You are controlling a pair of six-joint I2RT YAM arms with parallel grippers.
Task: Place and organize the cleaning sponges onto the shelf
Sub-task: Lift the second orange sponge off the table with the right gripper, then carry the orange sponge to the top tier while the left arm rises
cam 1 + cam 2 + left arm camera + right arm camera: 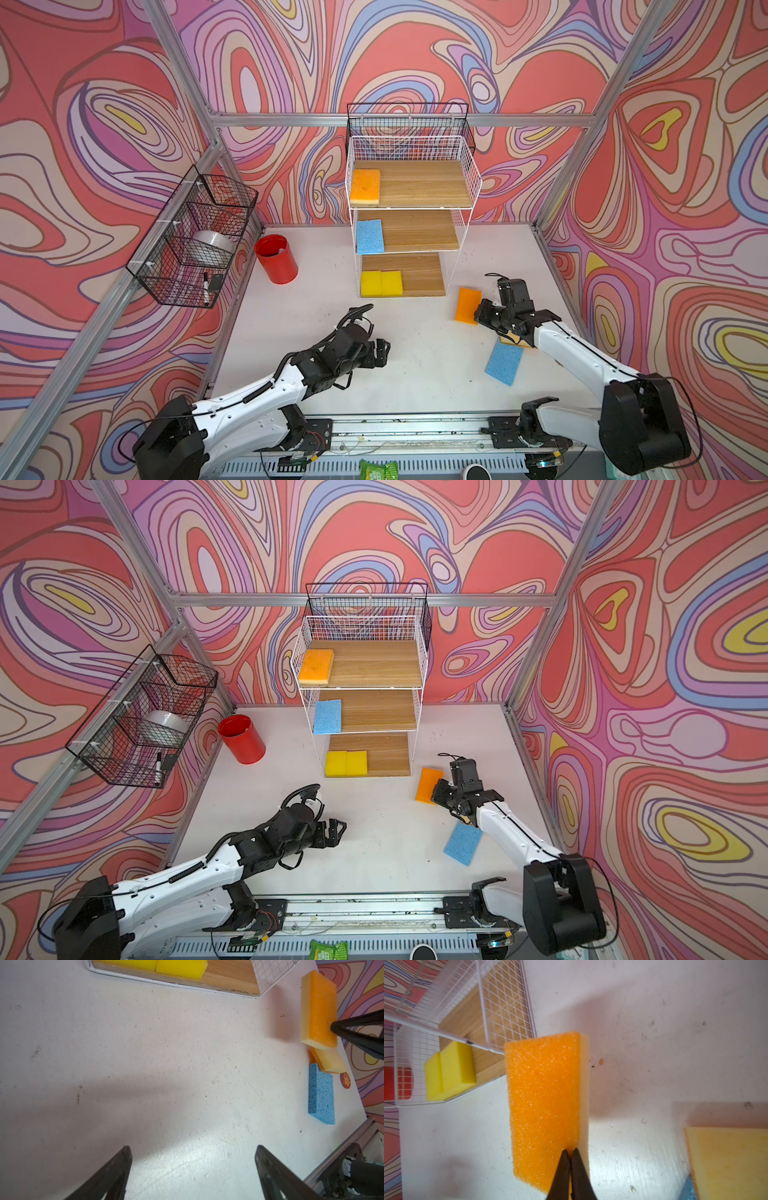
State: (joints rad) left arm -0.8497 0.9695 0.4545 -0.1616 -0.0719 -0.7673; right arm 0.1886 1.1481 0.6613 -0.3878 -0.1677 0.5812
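Two sponges lie nearer me than the shelf [424, 189]: a blue sponge [504, 360] and a second orange sponge [330, 1059]. My left gripper [192, 1148] hangs wide open, empty. My right gripper [571, 1152] pinches the held orange sponge [544, 1088] by one edge, beside the shelf's bottom tier. I reckon I must lift high, clearing the wire side [506, 1005], toward the top-tier orange sponge [365, 187].

We see our left gripper [380, 351] at lower centre, jaws wide apart. Our right gripper [478, 313], at centre right, pinches an orange sponge [466, 302].

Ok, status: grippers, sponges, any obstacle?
Right gripper shut on orange sponge, near shelf. Left gripper open, empty. Blue sponge, second orange sponge on table. Obstacle: shelf's wire side.
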